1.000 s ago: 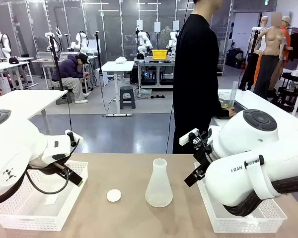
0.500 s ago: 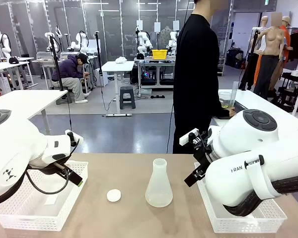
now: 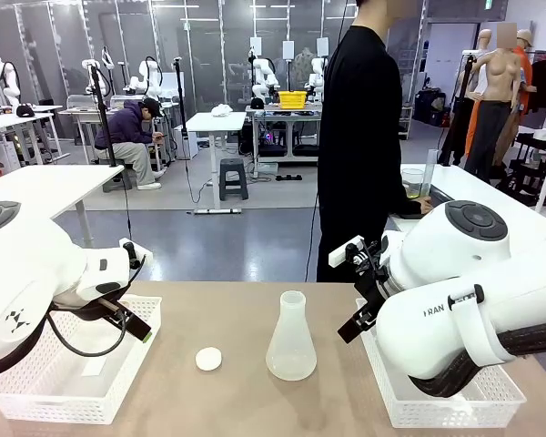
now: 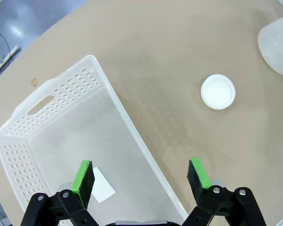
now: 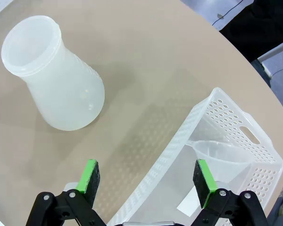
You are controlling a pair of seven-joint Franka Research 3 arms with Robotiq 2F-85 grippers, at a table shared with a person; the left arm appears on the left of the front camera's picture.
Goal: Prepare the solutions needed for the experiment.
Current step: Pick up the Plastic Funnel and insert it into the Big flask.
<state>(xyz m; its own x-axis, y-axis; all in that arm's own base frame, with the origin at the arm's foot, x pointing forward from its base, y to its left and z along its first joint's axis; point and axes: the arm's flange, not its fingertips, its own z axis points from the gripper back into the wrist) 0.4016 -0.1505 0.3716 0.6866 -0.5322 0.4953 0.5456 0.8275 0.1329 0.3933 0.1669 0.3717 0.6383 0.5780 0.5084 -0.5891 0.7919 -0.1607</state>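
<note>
Left gripper (image 4: 140, 175), right gripper (image 5: 146, 175): both released, empty. Pale yellow-green solution (image 3: 410, 192) in far clear plastic beaker (image 3: 411, 176) beside person. I judge it light, sloshy; I'd clamp beaker wall mid-height, keep upright.

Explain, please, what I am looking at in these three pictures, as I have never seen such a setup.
These are two white robot arms at a tan table, each ending in a black two-fingered gripper with green pads. The front picture is taken from between the arms, looking across at a person in black. The other two come from cameras on the wrists, looking down past the fingers. The left gripper hangs open above the edge of a white perforated basket. The right gripper hangs open over another basket, which holds a clear funnel. Between the baskets stand a translucent conical flask and a small white cap. Nothing is held.
</note>
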